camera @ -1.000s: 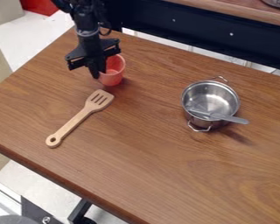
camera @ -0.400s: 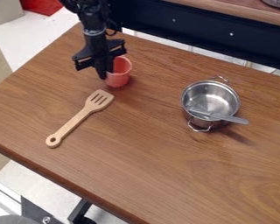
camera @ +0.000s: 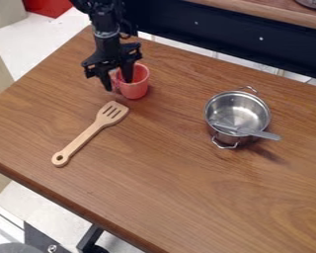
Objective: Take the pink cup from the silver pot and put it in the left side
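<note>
Well, the gripper (camera: 118,85) straddles the left wall of the pink cup (camera: 136,88), fingers spread; it should rise straight up.

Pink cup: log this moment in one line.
pink cup: upright on table; jaws: open, astride its wall; pot: apart, grey utensil inside

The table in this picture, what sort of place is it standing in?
Probably a robotics lab or workshop, though the view can't settle it. A black robot arm hangs over the wooden table, where a pink cup, a metal pot and a slotted spatula suggest practice with kitchen things.
</note>
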